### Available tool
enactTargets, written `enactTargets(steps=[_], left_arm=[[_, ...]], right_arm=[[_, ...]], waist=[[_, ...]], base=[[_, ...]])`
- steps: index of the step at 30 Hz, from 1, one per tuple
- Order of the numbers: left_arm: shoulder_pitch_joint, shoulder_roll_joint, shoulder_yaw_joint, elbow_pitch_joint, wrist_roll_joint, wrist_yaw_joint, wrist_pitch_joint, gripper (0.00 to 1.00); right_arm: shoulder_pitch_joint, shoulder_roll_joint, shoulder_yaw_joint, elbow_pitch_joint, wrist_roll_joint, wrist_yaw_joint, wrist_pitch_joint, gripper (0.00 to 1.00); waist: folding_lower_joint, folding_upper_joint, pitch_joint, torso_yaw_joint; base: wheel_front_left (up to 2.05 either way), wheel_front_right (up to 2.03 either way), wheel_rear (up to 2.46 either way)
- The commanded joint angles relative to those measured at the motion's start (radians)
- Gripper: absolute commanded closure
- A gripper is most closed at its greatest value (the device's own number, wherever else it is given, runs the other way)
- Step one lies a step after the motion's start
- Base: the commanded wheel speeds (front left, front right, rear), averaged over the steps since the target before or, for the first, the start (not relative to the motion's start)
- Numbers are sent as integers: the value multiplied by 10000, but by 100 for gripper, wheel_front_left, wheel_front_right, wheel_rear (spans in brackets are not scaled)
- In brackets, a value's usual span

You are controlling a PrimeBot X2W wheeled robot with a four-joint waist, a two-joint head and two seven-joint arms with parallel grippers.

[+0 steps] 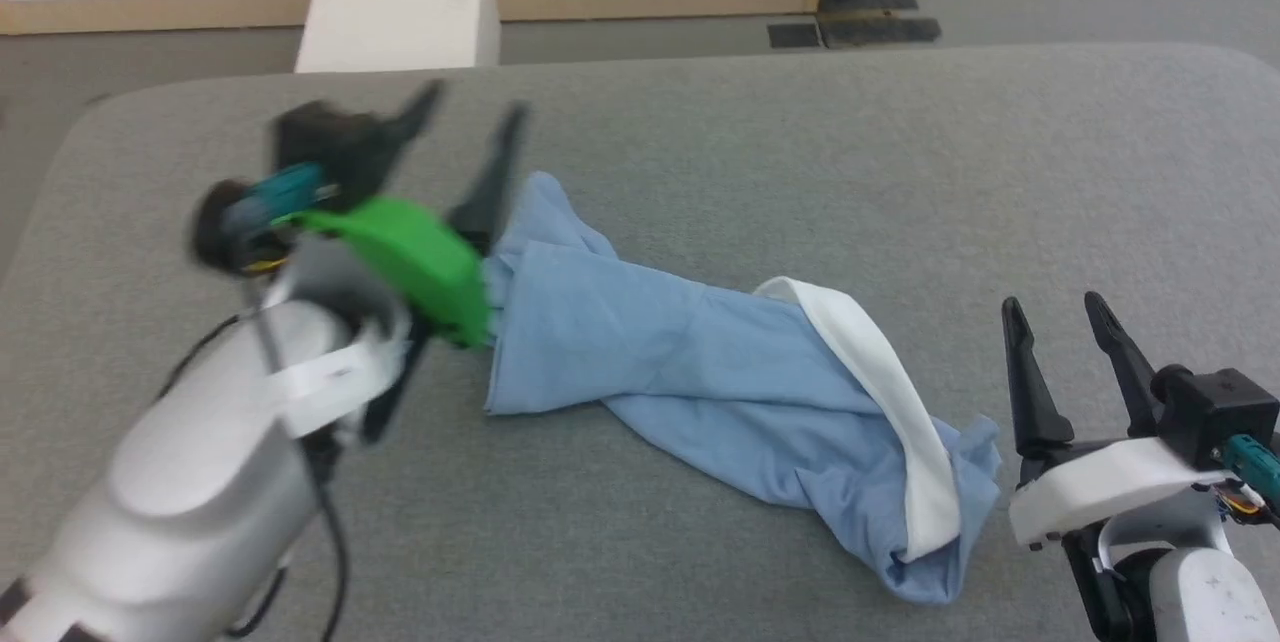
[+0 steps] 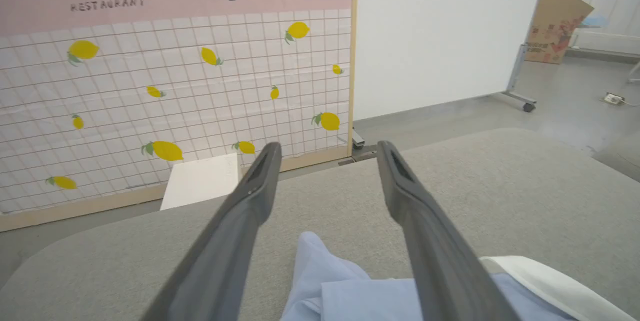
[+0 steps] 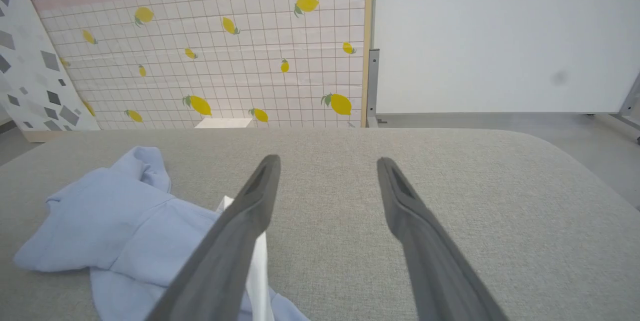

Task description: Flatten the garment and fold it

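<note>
Table (image 1: 900,172), grey, padded, carries garment (image 1: 650,342) bunched in a twisted heap, white collar (image 1: 870,362) on top. Flattening stage, likely. Left gripper (image 1: 472,107) and right gripper (image 1: 1052,307) flank its ends, fingers apart, empty. Next: pinch opposite edges, spread.

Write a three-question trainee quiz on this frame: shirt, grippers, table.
1. True or false: the light blue soft-fabric polo shirt lies spread flat on the grey fabric-covered table.
2. The left gripper is: A) shut on the shirt; B) open, at one end of the shirt; C) shut on nothing.
3. Fill in: the shirt's white collar lies at the end nearer the ____ gripper.

Key
1. False: it lies bunched and twisted.
2. B.
3. Right: the collar is close to the right gripper.
</note>
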Motion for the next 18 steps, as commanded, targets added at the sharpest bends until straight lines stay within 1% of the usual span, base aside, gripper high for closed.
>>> enactTargets(steps=[1, 5, 8, 11, 14, 16, 18], left_arm=[[429, 203, 183, 26, -96, 223, -252, 0], [1496, 790, 452, -247, -91, 699, -869, 0], [2341, 1113, 236, -531, 96, 930, -1118, 0], [2999, 1219, 40, -770, 178, 1188, -1239, 0], [3465, 1184, -47, -974, 116, 1453, -1270, 0], [3576, 1184, -93, -1096, 81, 1499, -1223, 0], [3534, 1205, -184, -1237, 42, 1423, -1023, 0]], right_arm=[[157, 17, -21, -100, -41, -15, 68, 0], [381, 17, -48, -351, -6, -15, 183, 0], [534, 17, -50, -488, 7, -15, 253, 0], [625, 17, -49, -576, 31, -15, 306, 0], [672, 17, -41, -638, 61, -15, 356, 0], [675, 17, -18, -673, 75, -15, 387, 0], [666, 17, 19, -707, 79, -15, 407, 0]], waist=[[0, 0, -201, 224], [0, 0, -230, 345], [0, 0, -242, 394], [0, 0, -245, 419], [0, 0, -225, 434], [0, 0, -174, 428], [0, 0, -81, 404]], base=[[0, 0, 0], [0, 0, 0], [0, 0, 0], [0, 0, 0], [0, 0, 0], [0, 0, 0], [0, 0, 0]])
